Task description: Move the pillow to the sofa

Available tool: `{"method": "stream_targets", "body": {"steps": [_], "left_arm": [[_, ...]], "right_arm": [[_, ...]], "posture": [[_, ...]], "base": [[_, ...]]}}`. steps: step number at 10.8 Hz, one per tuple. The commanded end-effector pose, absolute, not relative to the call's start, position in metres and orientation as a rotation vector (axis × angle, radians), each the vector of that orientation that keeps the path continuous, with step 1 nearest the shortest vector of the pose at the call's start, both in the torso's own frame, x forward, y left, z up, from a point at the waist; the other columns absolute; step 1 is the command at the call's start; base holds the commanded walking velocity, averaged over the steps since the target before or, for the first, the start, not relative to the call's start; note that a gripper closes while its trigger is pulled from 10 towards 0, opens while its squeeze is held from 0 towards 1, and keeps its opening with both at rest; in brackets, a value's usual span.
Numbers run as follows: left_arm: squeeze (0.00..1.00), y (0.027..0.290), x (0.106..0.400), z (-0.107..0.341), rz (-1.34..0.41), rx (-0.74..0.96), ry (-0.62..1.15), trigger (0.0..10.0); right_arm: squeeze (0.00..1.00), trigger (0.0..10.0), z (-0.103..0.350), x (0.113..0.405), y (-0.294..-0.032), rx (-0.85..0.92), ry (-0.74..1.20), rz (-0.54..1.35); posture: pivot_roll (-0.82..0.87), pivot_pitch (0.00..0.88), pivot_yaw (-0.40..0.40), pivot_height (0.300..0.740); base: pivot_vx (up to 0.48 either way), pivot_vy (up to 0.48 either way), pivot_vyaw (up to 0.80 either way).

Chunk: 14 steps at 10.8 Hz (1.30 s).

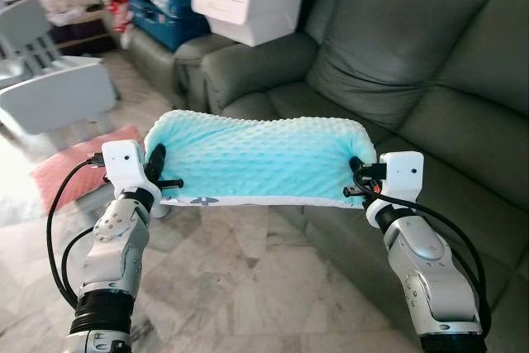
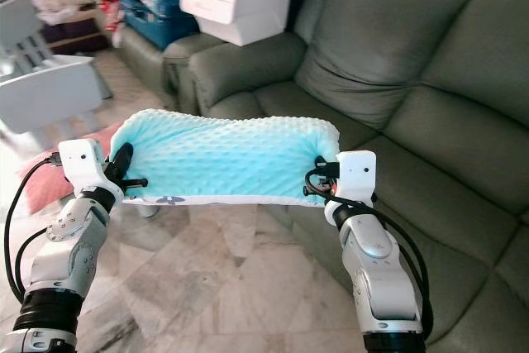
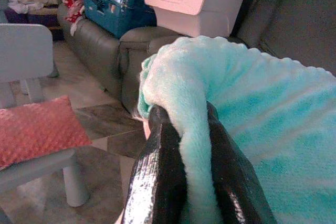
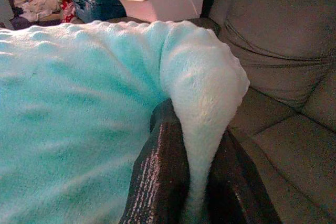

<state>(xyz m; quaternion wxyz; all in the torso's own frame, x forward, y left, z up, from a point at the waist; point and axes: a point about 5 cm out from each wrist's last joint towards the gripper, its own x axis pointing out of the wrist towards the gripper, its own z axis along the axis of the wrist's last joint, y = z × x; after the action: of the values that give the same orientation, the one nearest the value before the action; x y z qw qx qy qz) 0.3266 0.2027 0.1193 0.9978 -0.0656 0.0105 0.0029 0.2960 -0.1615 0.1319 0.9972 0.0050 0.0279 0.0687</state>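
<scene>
The pillow (image 1: 256, 159) hangs in the air in front of the sofa (image 1: 388, 113), stretched crosswise between the two arms so that its long axis runs at a steep angle to the sofa's front edge, with the seat cushions lying just beyond and below its far side. The left gripper (image 1: 157, 173) has its fingers (image 3: 163, 182) clenched on a bunched fold at the pillow's left end, out over the marble floor (image 1: 240, 287) off the sofa's near corner. The right gripper (image 1: 358, 179) pinches the right end the same way, its fingers (image 4: 165, 166) pressed into the fabric, and it sits closer to the sofa seat, so that end should arrive first. Each arm holds its own end, so the coming move likely calls for both to carry forward together. The pillow is a soft turquoise, dimpled plush on top, with a white patterned underside showing along its near edge, and it sags slightly in the middle.
</scene>
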Motion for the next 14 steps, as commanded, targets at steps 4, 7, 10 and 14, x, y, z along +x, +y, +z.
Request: {"method": "stream_targets", "body": {"steps": [4,7,10,14], "left_arm": [[0.0,0.2043,0.3259,0.1204,0.006,-0.136,0.017,10.0],[0.0,0.2024,0.3258,0.1205,0.0,-0.146,0.013,10.0],[0.0,0.2022,0.3245,0.1201,0.0,-0.154,0.008,10.0],[0.0,0.2012,0.3248,0.1226,-0.017,-0.158,-0.006,10.0]], "right_arm": [[0.0,10.0,0.1402,0.2959,-0.1675,0.001,0.027,0.107],[0.0,10.0,0.1406,0.2968,-0.1669,-0.002,0.024,0.111],[0.0,10.0,0.1412,0.2968,-0.1657,-0.001,0.016,0.117],[0.0,10.0,0.1409,0.2958,-0.1662,0.0,0.016,0.114]], "posture": [[-0.18,0.0,0.019,0.74],[-0.18,0.0,0.018,0.74],[-0.17,0.0,0.02,0.74],[-0.18,0.0,0.021,0.74]], "base": [[0.259,0.0,-0.8],[0.174,0.0,-0.8],[0.0,0.0,-0.45],[0.0,0.0,0.0]]}}
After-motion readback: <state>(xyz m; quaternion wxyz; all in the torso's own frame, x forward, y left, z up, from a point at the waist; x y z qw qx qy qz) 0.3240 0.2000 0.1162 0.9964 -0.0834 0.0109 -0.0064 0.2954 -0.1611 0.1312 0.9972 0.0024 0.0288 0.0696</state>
